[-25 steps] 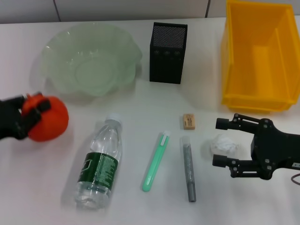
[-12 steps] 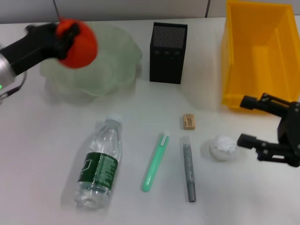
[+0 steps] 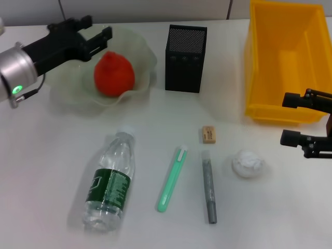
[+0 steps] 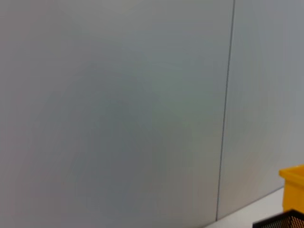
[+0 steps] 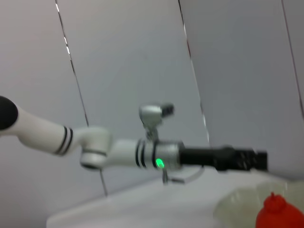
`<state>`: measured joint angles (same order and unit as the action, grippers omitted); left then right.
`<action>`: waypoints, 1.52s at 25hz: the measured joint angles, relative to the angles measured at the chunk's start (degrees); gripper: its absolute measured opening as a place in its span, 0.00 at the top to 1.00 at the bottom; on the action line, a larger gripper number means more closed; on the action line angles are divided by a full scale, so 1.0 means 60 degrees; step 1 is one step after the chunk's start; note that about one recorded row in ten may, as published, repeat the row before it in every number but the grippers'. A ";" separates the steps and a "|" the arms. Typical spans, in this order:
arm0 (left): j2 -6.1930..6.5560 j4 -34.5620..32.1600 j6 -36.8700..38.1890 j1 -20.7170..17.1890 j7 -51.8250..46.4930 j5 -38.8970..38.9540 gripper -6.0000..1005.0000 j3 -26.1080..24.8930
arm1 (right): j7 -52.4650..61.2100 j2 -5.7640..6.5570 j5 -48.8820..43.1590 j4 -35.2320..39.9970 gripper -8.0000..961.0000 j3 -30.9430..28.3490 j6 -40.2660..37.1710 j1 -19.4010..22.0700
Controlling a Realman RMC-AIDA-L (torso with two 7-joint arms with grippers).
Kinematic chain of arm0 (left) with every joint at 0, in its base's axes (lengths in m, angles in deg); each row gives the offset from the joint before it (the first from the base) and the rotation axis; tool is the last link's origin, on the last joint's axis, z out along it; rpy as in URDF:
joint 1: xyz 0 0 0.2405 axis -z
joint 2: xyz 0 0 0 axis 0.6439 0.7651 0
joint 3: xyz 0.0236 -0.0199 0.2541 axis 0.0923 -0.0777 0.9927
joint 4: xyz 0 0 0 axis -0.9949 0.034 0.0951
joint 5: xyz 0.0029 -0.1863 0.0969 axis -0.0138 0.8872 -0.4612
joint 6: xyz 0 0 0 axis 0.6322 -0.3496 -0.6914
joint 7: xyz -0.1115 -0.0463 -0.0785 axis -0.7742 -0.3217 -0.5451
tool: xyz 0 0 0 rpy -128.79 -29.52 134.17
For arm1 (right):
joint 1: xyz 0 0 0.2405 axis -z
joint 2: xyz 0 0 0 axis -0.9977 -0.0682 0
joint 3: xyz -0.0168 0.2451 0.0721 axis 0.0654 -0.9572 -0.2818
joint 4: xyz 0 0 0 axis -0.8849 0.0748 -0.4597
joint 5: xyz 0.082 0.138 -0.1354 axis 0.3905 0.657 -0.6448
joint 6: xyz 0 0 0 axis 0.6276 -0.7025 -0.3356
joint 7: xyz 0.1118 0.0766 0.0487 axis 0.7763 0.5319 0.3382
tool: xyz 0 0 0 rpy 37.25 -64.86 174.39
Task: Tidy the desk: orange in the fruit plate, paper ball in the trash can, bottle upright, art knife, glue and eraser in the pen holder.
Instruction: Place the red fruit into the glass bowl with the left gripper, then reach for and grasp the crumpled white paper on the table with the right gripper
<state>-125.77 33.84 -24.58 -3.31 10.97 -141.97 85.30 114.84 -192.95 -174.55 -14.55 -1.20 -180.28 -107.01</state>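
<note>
Orange [image 3: 113,74] in plate [image 3: 67,96]. Paper ball [image 3: 248,163] near desk's right edge, just left of right gripper [image 3: 291,119], jaws spread; left gripper [image 3: 93,32] spread, far.

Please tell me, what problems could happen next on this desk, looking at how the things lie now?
1. The bottle lies on its side, so it may roll when a gripper tries to stand it upright.
2. The art knife and glue lie close side by side; picking one could push the other.
3. The open right gripper is beside the yellow trash can, with the paper ball nearby; a careless reach might knock the ball away.
</note>
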 joint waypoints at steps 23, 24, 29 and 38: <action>0.0037 -0.1374 0.4299 -0.3220 -0.0256 -0.0040 0.15 0.0276 | 1.1163 -0.0011 -0.6380 0.5207 0.13 0.8219 0.1357 -0.3234; 0.0037 -0.1350 0.4291 -0.3220 -0.0256 -0.0046 0.15 0.0277 | 1.1169 -0.0011 -0.6391 0.4912 0.13 0.8361 0.1579 -0.3274; 0.0046 -0.1295 0.4279 -0.3209 -0.0256 -0.0062 0.15 0.0277 | 1.1208 -0.0028 -0.6403 0.3618 0.13 0.8992 0.2582 -0.3471; 0.0047 -0.1296 0.4260 -0.3188 -0.0256 -0.0073 0.15 0.0278 | 1.1220 -0.0039 -0.6353 0.1816 0.22 0.9498 0.3697 -0.3973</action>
<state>-125.49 26.06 0.98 -22.44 9.43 -142.41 86.97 182.17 -193.18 -212.67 -3.65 55.79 -158.10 -130.85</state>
